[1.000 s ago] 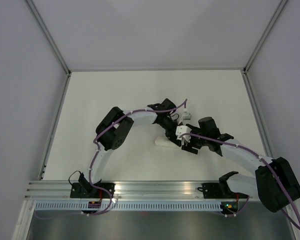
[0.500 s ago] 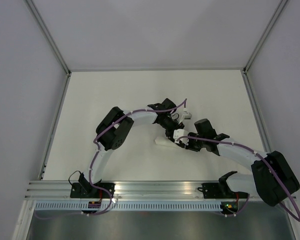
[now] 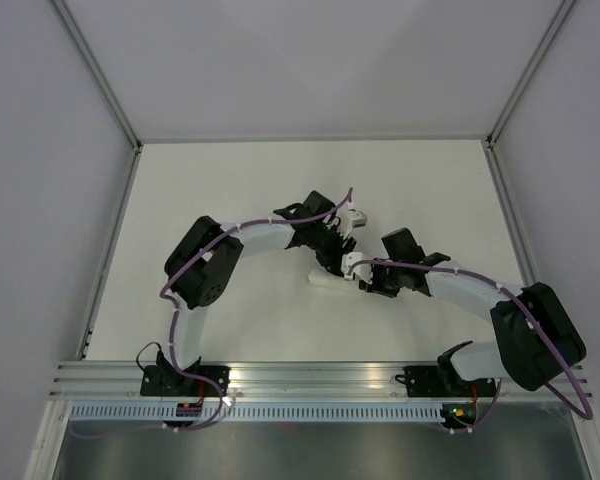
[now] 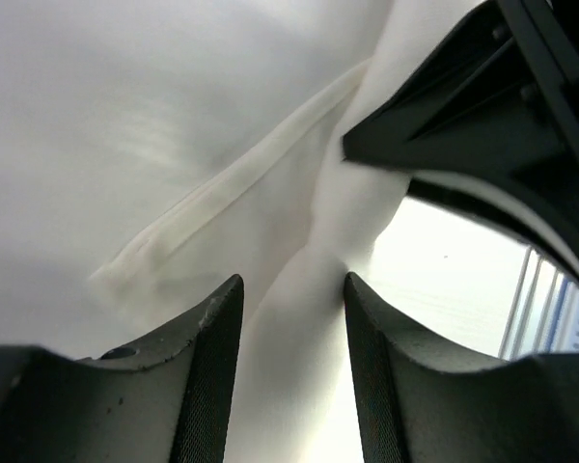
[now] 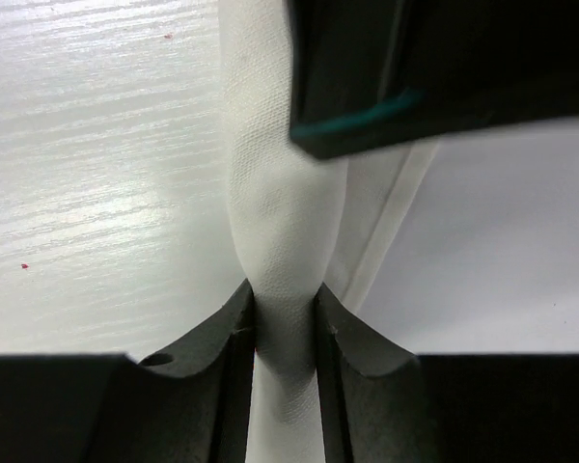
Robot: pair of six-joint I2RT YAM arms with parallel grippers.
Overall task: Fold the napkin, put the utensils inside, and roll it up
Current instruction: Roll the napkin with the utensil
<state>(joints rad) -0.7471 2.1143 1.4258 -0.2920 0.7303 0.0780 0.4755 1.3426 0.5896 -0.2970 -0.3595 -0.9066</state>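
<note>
The napkin [image 3: 327, 281] is a narrow white roll lying mid-table, with both arms meeting over it. In the right wrist view my right gripper [image 5: 286, 311] is shut on the roll [image 5: 280, 203], and the cloth is pinched thin between the pads. My left gripper [image 4: 291, 294] stands over the napkin [image 4: 270, 222] with its jaws apart, a fold of cloth lying loosely between them. Seen from above, the left gripper [image 3: 334, 260] hangs just beyond the roll and the right gripper [image 3: 361, 284] is at its right end. The utensils are hidden.
The right gripper's black body [image 4: 482, 116] fills the upper right of the left wrist view. The left gripper's body [image 5: 444, 68] crowds the top of the right wrist view. Grey walls and a metal frame [image 3: 110, 250] bound the off-white table [image 3: 230, 190].
My right gripper has moved down slightly and closed on the napkin roll. The left gripper's jaws have spread apart, and the left arm's elbow has swung leftward.
</note>
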